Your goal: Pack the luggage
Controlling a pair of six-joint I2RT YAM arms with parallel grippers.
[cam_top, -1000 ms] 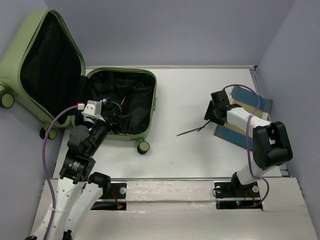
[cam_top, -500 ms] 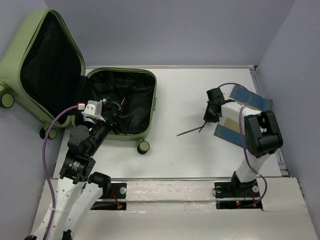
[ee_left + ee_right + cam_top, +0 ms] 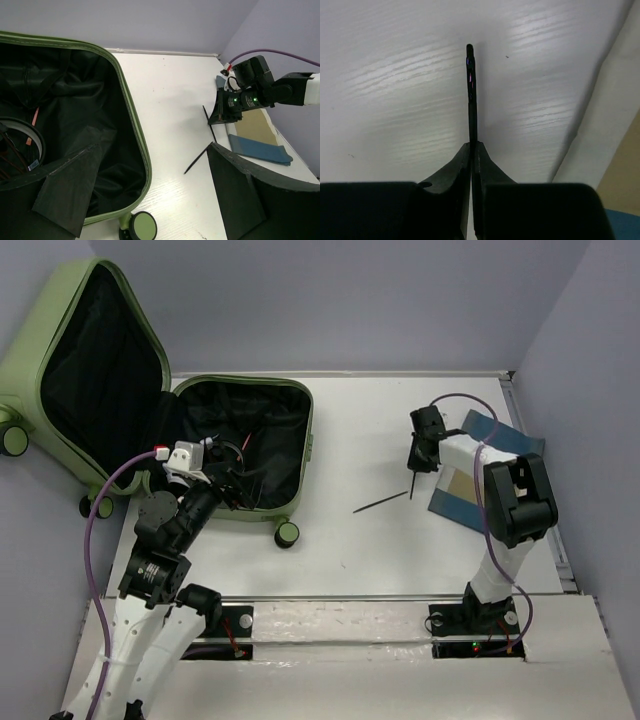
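Observation:
The luggage, a light-green suitcase, lies open at the left with its lid leaning on the wall; its rim and black lining fill the left part of the left wrist view. My left gripper hangs open over the case's near right corner, with nothing between its fingers. My right gripper is shut on a thin black stick near its middle. A second thin black stick lies flat on the table nearby, also in the left wrist view.
Cables and an orange strap lie inside the case. A blue folded item and a tan one lie under the right arm at the table's right edge. A suitcase wheel sticks out at the near corner.
My right gripper has closed on the black stick and shifted slightly away from me and left. The left arm has stayed still.

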